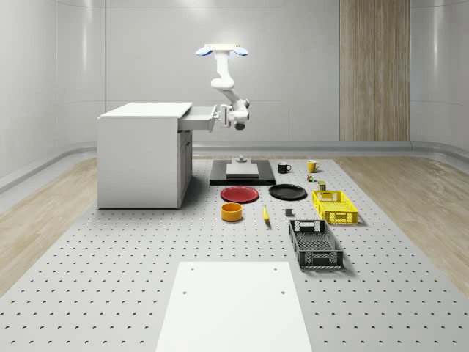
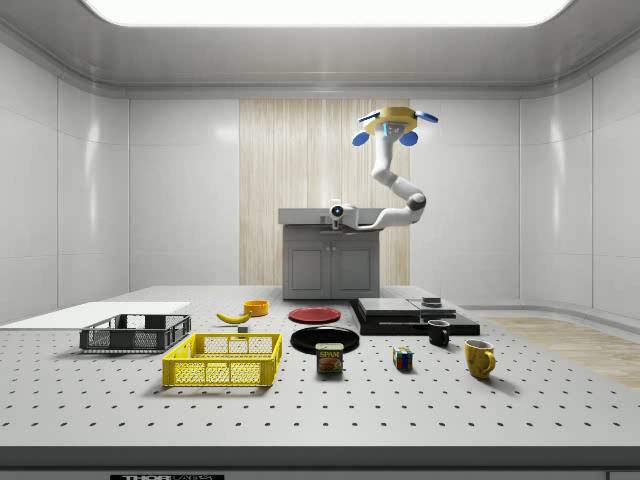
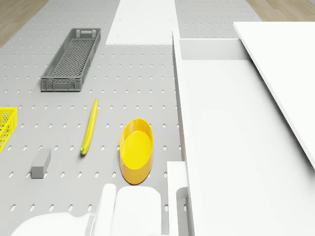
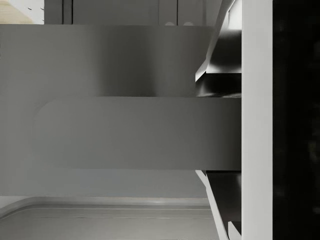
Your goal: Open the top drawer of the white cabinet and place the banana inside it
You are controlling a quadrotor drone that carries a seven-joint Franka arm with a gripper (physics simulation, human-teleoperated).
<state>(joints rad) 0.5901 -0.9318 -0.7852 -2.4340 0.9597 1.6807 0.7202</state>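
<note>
In the whole-scene view, the white cabinet [image 1: 143,154] stands left, its top drawer [image 1: 196,119] pulled partly out; the end effector [image 1: 223,112] grips its handle under the hovering drone [image 1: 222,50]. The banana [image 1: 265,214] lies rightward on the counter [image 1: 110,271]. Opening seems underway; next, release and fetch it.

Pale grey panelled walls [image 1: 73,59], corners rounded. Wood-slat panel [image 1: 374,70] on the far wall, at 1 o'clock from the room's centre. Grey perforated floor plate [image 1: 110,279] underfoot; light wood flooring [image 1: 410,213] flanks it at 3 and 9 o'clock. Long ceiling light [image 2: 320,10] overhead, bright and even.
</note>
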